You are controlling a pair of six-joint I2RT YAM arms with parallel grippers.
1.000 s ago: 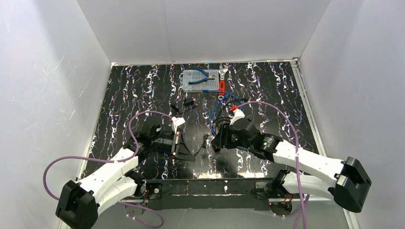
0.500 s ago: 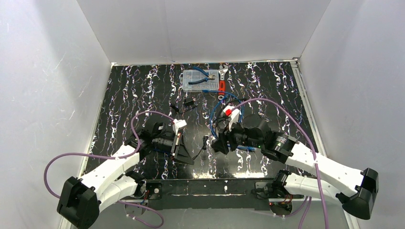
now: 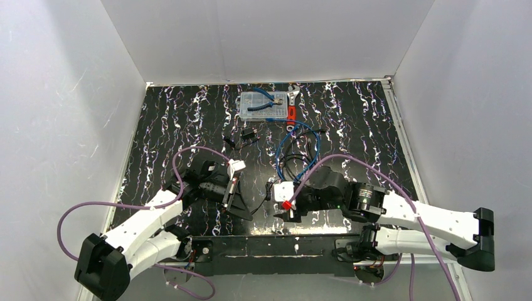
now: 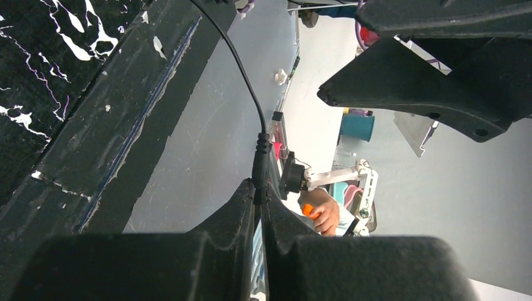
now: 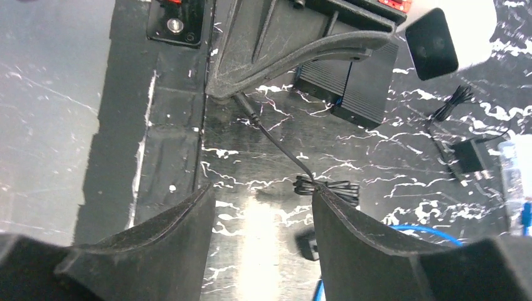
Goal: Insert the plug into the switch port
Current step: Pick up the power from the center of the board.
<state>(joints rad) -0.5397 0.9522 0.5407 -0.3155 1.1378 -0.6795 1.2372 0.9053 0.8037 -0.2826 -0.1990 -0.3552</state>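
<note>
The top camera is looking down from above and behind both arms, taking in the whole table [image 3: 175, 119] from a distance. The left wrist camera is sitting close behind the left gripper [image 4: 260, 188], looking along its pinched fingers past the plug [image 4: 258, 164] toward the table's near edge and the room beyond. The right wrist camera is looking steeply down between the spread fingers of the right gripper [image 5: 262, 191], well above the tabletop. Both wrist views are sharing the plug, its cable [image 5: 285, 153] and the near-edge rail [image 5: 175, 125]; the top view is covering the same area from farther off.
</note>
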